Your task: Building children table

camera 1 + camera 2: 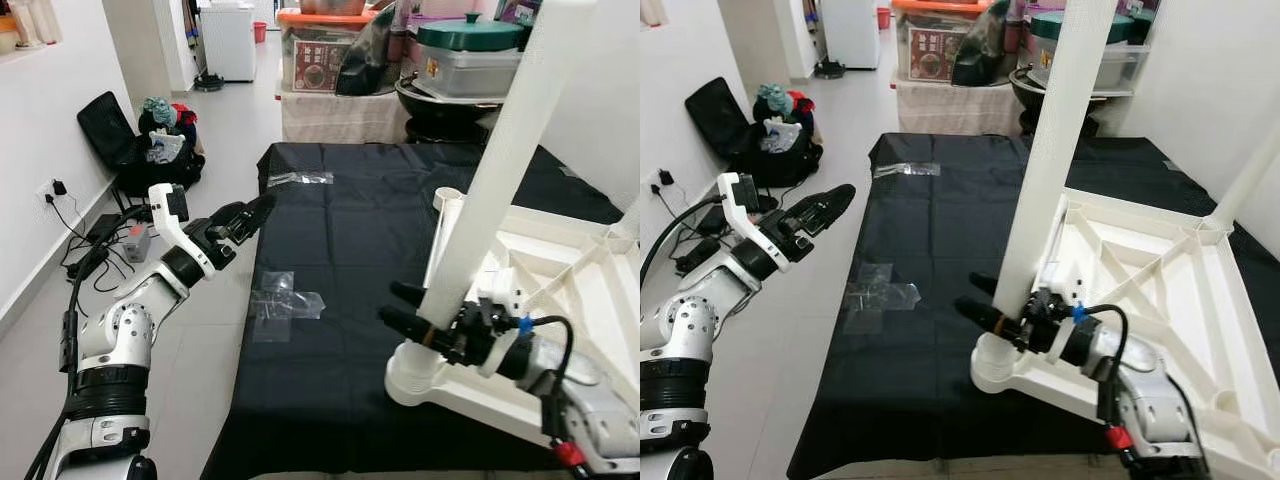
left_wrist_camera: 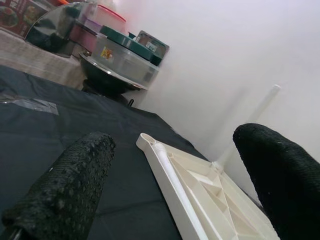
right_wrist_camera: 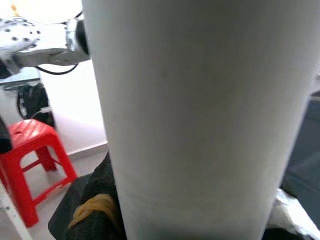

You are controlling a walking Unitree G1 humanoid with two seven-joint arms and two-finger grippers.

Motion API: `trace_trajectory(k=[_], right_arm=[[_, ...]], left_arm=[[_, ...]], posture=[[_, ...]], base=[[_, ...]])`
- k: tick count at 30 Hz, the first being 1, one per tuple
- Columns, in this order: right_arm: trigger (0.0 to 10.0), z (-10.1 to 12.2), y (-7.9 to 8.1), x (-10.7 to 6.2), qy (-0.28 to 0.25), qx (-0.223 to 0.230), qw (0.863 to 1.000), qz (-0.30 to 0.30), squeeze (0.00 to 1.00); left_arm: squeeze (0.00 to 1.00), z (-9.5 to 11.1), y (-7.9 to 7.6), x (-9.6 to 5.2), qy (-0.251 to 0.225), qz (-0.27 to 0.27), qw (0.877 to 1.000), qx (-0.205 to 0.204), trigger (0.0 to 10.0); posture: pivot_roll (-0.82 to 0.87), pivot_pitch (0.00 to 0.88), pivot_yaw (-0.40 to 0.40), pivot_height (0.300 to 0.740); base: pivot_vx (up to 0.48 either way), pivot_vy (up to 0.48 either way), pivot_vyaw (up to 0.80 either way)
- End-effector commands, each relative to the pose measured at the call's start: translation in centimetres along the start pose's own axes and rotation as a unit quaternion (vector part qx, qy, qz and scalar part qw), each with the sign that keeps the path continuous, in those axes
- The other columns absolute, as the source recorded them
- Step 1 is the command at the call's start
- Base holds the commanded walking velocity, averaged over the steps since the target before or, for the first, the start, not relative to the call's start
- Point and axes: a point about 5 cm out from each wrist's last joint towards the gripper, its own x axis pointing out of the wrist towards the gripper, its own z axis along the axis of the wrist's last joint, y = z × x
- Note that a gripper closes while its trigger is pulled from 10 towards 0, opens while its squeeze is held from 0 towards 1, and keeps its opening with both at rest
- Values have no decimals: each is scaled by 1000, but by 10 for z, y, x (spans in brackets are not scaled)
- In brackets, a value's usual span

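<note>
Two grippers, right fingers [image 1: 405, 308] clasping white table leg [image 1: 490, 175], left fingers [image 1: 245, 218] apart

The leg [image 1: 1045, 160] runs off the top edge, its upper end unseen; its foot is partly hidden behind the right gripper [image 1: 985, 300]; the tabletop [image 1: 1160, 290] beside the leg is cut by the right and bottom edges; the far leg [image 1: 1252, 172] is cropped too

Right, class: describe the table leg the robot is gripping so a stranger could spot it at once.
Find the black cloth on the table, then the upturned white tabletop on it. At its near corner stands a tall white leg, held by the right gripper; another leg lies flat.
</note>
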Motion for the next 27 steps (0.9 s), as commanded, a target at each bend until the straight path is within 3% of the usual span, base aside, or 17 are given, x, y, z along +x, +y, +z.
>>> trace_trajectory(k=[1,15,21,27], right_arm=[[0,0,12,8,-15,6,999,47,0],[0,-2,20,18,17,-6,993,113,0],[0,22,1,11,8,-42,995,92,0],[0,31,-9,2,14,-57,995,78,0]], left_arm=[[0,-2,5,-3,5,12,1000,-12,10000],[0,-9,4,-1,12,14,1000,-19,10000],[0,-7,6,-4,10,15,1000,-19,10000],[0,-8,6,-4,9,15,1000,-21,10000]], posture=[[61,0,-40,740],[59,0,-40,740],[56,0,-43,740],[53,0,-45,740]], base=[[0,0,0],[0,0,0],[0,0,0],[0,0,0]])
